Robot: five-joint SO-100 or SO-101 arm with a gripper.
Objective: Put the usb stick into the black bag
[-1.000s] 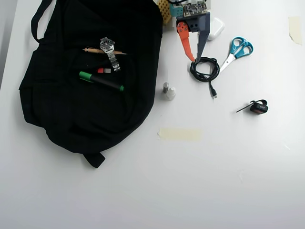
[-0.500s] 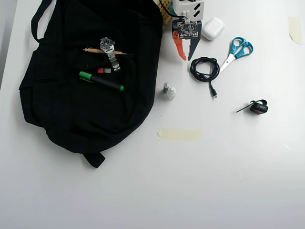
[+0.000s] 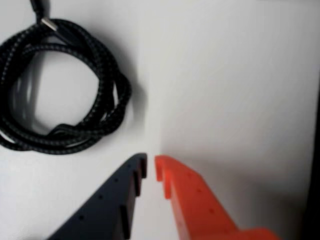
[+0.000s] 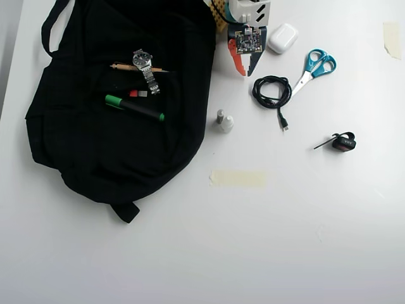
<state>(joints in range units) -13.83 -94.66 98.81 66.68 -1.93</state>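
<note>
In the wrist view, the gripper (image 3: pixel 151 167) points at bare white table. Its dark blue finger (image 3: pixel 112 200) and orange finger (image 3: pixel 195 200) stand almost together, with only a thin gap at the tips, and nothing is between them, so the jaws are closed and empty. A coiled black braided cable (image 3: pixel 65 85) lies near, up and to the left of the tips, not touching them. The table (image 3: pixel 240 75) to the right is bare.

In the overhead view, the gripper (image 4: pixel 245 71) sits at the top of the table, between the black bag (image 4: pixel 95 158) and a white earbud case (image 4: pixel 282 37), just above the cable (image 4: pixel 272 90). The usb stick (image 4: pixel 138 93) lies on top of the bag's fabric, well apart from the gripper, between a wristwatch (image 4: pixel 145 68) and a green-capped marker (image 4: pixel 134 107). A pencil (image 4: pixel 126 66) lies by the watch. I judge that these things rest on the bag because it is the collecting place; whether the stick is inside a pocket, I cannot tell. Scissors (image 4: pixel 314 66), two small bottles (image 4: pixel 223 120), a black clip (image 4: pixel 342 142) and tape (image 4: pixel 238 178) stay on the table.
</note>
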